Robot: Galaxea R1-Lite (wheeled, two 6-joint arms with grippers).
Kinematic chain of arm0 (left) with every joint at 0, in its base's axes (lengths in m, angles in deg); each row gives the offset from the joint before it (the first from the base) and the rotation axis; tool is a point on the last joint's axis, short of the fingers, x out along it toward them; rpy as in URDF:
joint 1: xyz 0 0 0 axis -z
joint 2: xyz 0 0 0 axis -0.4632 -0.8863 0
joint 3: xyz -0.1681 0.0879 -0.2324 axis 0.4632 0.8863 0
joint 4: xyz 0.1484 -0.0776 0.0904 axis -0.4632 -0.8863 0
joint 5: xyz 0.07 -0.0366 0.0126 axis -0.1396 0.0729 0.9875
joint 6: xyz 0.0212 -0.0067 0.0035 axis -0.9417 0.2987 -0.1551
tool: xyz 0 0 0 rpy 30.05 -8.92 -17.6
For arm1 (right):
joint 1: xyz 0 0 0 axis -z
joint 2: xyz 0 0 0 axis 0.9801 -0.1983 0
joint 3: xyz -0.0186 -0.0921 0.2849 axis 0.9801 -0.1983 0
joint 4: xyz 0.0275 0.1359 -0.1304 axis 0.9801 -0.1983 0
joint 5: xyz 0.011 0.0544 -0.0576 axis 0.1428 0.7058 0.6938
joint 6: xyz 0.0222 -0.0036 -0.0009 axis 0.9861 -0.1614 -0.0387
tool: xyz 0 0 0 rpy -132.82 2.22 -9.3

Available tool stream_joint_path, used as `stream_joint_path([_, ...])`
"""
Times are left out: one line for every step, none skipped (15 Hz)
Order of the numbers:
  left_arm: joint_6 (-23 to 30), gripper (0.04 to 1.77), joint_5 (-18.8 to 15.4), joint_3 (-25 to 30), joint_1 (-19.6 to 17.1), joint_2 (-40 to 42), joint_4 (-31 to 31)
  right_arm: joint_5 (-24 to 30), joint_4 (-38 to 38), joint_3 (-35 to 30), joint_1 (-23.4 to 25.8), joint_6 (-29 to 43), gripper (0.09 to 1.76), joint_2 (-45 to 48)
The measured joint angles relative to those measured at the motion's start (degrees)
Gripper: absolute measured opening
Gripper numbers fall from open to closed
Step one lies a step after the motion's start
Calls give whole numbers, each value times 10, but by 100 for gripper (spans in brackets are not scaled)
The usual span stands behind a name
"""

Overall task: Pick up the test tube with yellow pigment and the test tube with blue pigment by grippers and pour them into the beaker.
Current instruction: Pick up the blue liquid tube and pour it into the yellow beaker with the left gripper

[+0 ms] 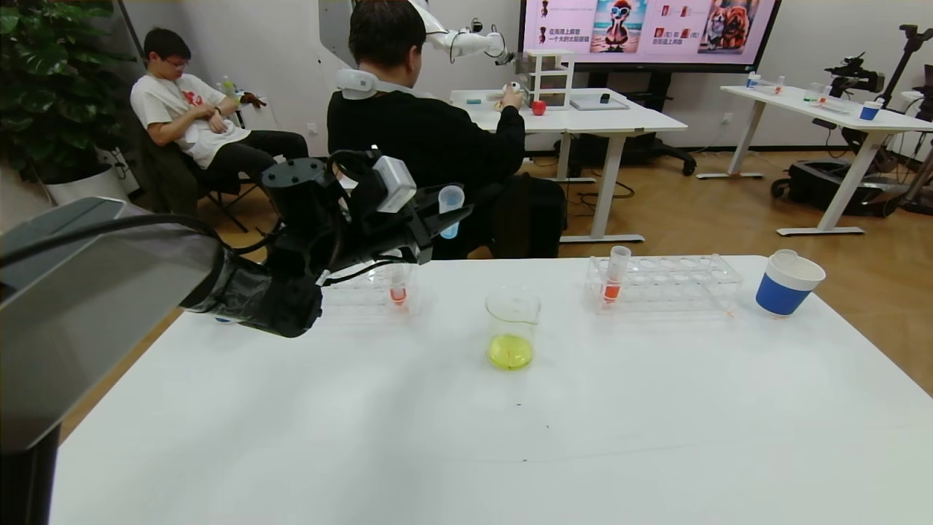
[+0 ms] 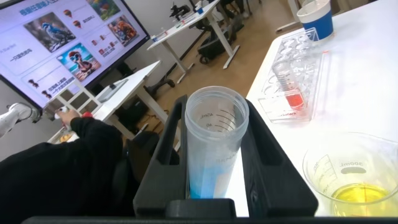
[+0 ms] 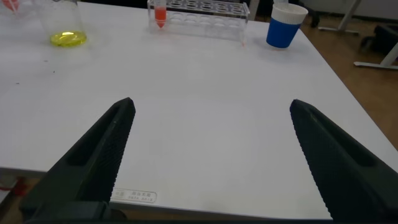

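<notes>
My left gripper (image 1: 444,213) is shut on the test tube with blue pigment (image 1: 450,210) and holds it upright in the air, above and left of the beaker (image 1: 512,328). In the left wrist view the tube (image 2: 214,143) sits between the two black fingers (image 2: 165,155), with blue liquid at its bottom. The beaker stands mid-table with yellow liquid in it and shows in the left wrist view (image 2: 354,180) too. The test tube with yellow pigment is not in view. My right gripper (image 3: 211,106) is open and empty, low over the table's near right part.
Two clear racks, left (image 1: 372,295) and right (image 1: 663,281), each hold a tube of red-orange liquid (image 1: 397,288) (image 1: 614,281). A blue-and-white paper cup (image 1: 787,283) stands at the far right. People sit behind the table's far edge.
</notes>
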Motion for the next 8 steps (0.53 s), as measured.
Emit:
stream_joint_path([-12,50,-11,-7,6,-10,0,0,0,0,0,0,174,0])
stream_joint_path([-29,50,-21,-13,12,-19,0,0,0,0,0,0,174,0])
stream_joint_path([-45,50,-30,-21,19,-28,0,0,0,0,0,0,174,0])
stream_joint_path([-66,50,-37,-33,25,-39,0,0,0,0,0,0,174,0])
stream_joint_path([-89,50,-47,-49,31,-50,-1,0,0,0,0,0,174,0])
stream_joint_path([-107,50,-54,-60,35,-59,-4,0,0,0,0,0,174,0])
stream_joint_path([-129,50,-57,-71,42,-69,-8,0,0,0,0,0,174,0])
stream_joint_path([-148,50,-58,-78,47,-76,-11,0,0,0,0,0,174,0])
